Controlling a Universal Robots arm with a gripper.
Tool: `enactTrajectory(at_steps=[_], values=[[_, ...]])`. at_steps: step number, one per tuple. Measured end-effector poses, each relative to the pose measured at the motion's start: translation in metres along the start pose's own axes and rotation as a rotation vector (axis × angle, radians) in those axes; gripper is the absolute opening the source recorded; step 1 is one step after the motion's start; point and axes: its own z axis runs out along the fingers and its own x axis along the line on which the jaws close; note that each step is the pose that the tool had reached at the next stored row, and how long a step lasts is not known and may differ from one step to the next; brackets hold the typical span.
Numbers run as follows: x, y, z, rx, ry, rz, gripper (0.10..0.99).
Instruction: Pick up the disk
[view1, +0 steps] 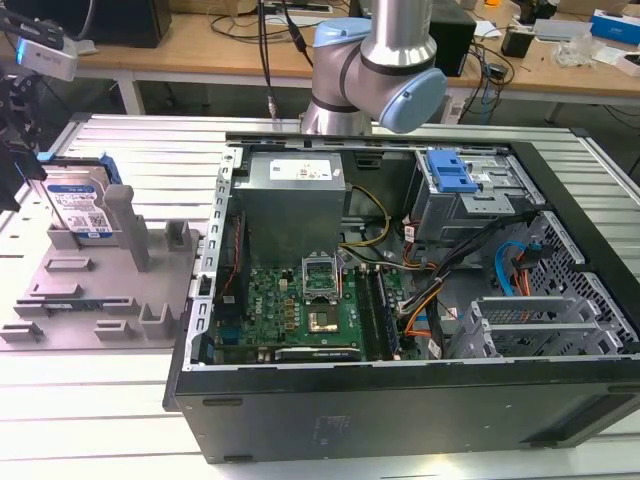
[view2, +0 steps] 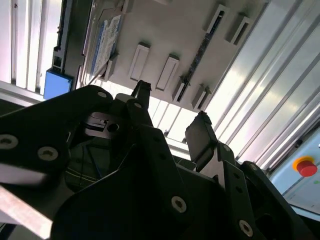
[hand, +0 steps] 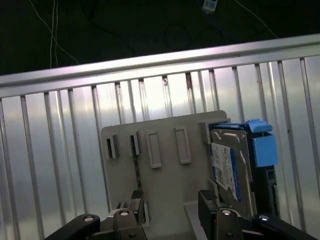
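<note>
The disk (view1: 78, 205), silver with a white-and-blue label and blue frame edges, stands on edge in the grey fixture (view1: 95, 290) at the exterior view's left, next to an upright post (view1: 122, 215). My black gripper (view1: 12, 150) hangs at the far left edge, just above and beside the disk. In the first wrist view the gripper (hand: 172, 210) is open, with the disk (hand: 227, 170) just past one finger (hand: 215, 205) and nothing between the fingers. In the second wrist view the open gripper (view2: 172, 115) stands apart from the disk (view2: 106, 42).
An open computer case (view1: 215, 290) takes up the middle and the exterior view's right, with a blue drive bracket (view1: 450, 172) inside. The arm's base (view1: 380, 70) stands behind it. The ribbed metal table (view1: 90, 410) runs underneath. A red button (view2: 306, 166) sits on a box.
</note>
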Motion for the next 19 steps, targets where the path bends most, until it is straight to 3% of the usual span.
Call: enactTrajectory(at_steps=[7, 8, 10, 14, 19], values=[[-0.0183, 0.0008, 0.0, 0.004, 0.0067, -0.021, 0.557], [-0.0206, 0.0012, 0.0, 0.009, 0.0073, -0.028, 0.557], [-0.028, 0.0023, 0.0001, 0.041, 0.0075, -0.037, 0.557], [-0.0301, 0.003, 0.0, 0.043, 0.008, -0.038, 0.557], [-0.0555, 0.0099, 0.0008, 0.043, 0.0087, -0.046, 0.557]])
